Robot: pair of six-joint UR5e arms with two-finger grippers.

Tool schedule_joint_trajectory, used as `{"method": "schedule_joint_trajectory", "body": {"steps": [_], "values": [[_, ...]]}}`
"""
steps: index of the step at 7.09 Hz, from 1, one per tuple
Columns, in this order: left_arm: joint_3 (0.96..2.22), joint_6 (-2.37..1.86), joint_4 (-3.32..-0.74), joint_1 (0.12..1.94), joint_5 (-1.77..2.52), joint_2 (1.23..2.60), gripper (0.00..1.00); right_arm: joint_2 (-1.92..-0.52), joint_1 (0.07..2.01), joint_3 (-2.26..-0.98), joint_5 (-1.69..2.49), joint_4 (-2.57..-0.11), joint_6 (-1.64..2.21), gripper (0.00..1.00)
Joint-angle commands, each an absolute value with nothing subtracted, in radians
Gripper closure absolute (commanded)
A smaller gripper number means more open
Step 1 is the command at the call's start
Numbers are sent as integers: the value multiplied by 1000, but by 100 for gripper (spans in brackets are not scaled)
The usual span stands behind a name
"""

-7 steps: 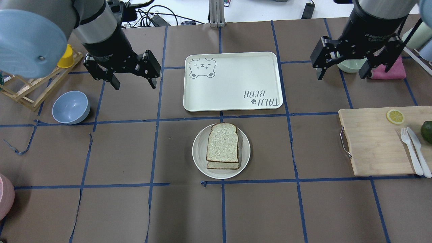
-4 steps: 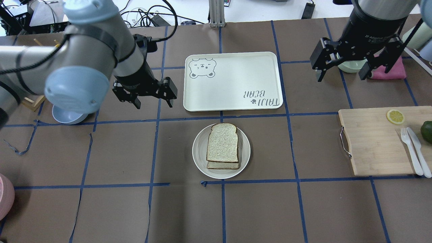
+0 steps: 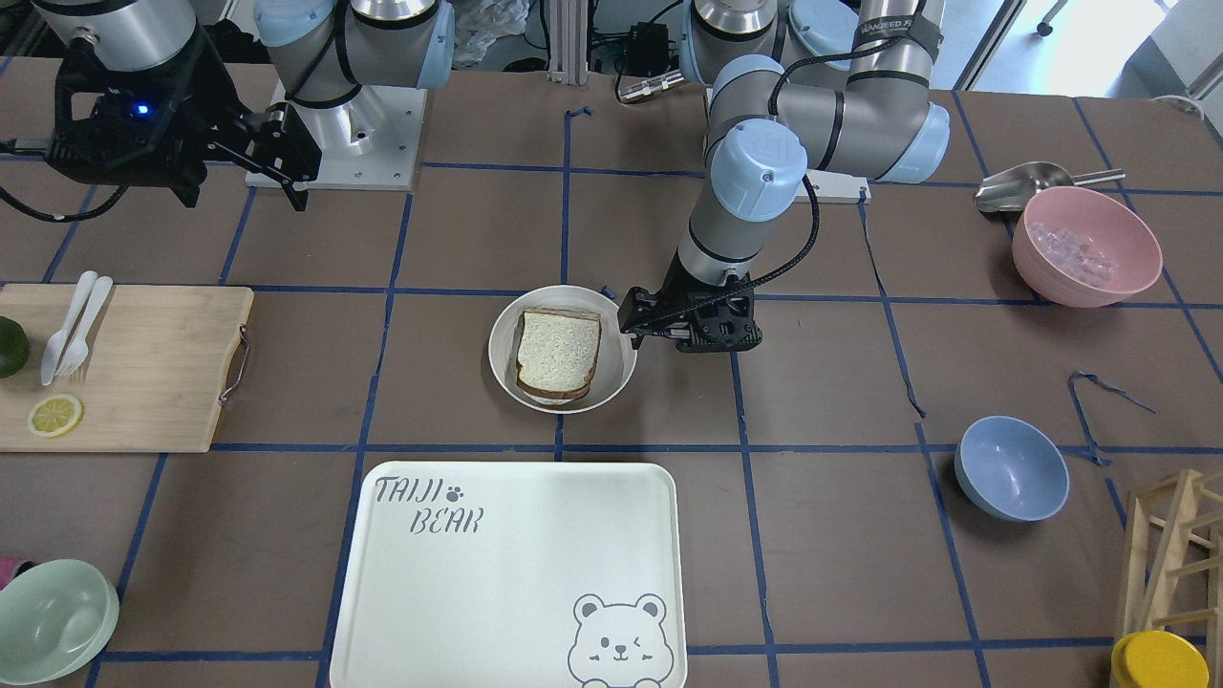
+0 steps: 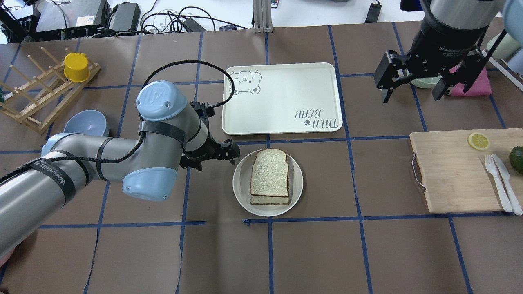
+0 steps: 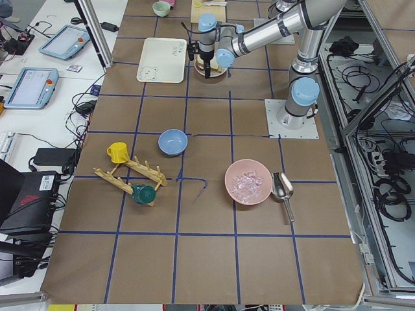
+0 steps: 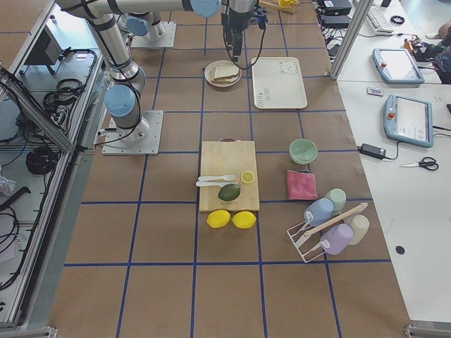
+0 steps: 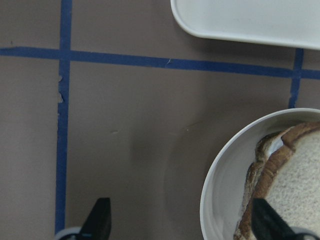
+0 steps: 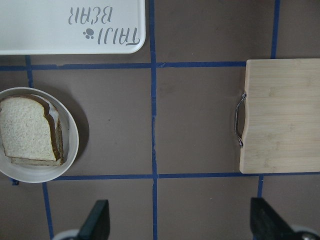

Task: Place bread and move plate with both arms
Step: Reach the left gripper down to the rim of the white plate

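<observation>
The bread (image 4: 269,173), with a dark brown crust, lies on top of a second slice (image 4: 269,200) on the round cream plate (image 4: 297,184) at mid-table. My left gripper (image 4: 216,158) is open and low at the plate's left rim. In the left wrist view (image 7: 182,222) one fingertip (image 7: 264,220) is over the plate (image 7: 220,185) by the bread (image 7: 300,175), and the other is over bare table. My right gripper (image 4: 411,94) is open and empty, raised at the back right, far from the plate. The right wrist view shows the plate (image 8: 72,135) at its left.
The bear-printed tray (image 4: 282,98) lies just behind the plate. A cutting board (image 4: 453,175) with lemon slice, fork and knife is at the right. A blue bowl (image 4: 83,122) and a wooden rack with a yellow cup (image 4: 76,66) are at the left. A pink bowl (image 3: 1084,244) stands by the robot's left.
My left arm has swung from the back left down and toward the plate, and its open gripper is now at the plate's left rim. My right gripper has hardly moved.
</observation>
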State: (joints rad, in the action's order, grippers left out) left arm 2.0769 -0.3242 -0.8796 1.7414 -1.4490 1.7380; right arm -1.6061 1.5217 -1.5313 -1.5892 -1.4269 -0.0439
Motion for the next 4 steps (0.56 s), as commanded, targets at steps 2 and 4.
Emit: {"method": "schedule_joint_trajectory", "body": {"steps": [2, 4], "values": [[2088, -403, -839, 1801, -1453, 1813, 2, -1606, 1522, -1534, -1589, -1433, -66, 0], [2091, -402, -839, 1802, -1453, 1835, 11, -1606, 1522, -1534, -1595, -1436, -109, 0]]}}
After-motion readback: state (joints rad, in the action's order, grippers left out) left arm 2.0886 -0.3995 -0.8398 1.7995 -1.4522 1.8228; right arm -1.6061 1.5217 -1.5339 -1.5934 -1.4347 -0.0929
